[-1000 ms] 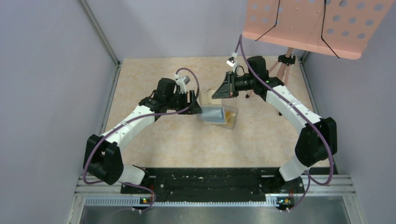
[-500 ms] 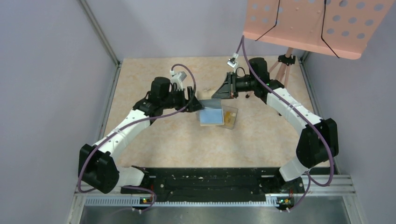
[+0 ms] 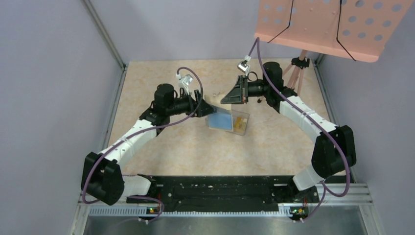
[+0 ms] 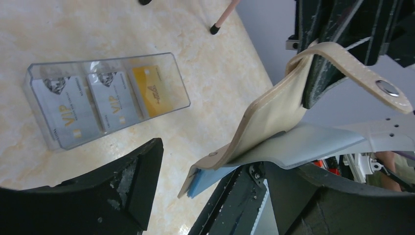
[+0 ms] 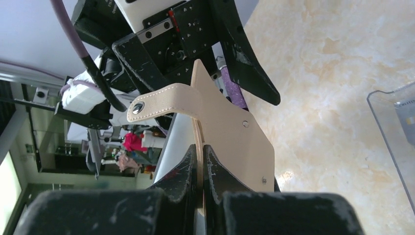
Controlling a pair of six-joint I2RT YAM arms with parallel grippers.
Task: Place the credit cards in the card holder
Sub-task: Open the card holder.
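The right gripper (image 5: 199, 166) pinches only an edge of the card holder (image 5: 230, 132) aloft at 12 o'clock from the clear tray (image 4: 39, 73) of credit cards (image 4: 105, 100), the left gripper (image 3: 200, 101) spread empty at 10 o'clock, so the limp holder could twist or slip.

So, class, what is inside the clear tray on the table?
In the clear tray lie two silver-grey cards and one yellow card, side by side. Anything stacked beneath them is hidden.
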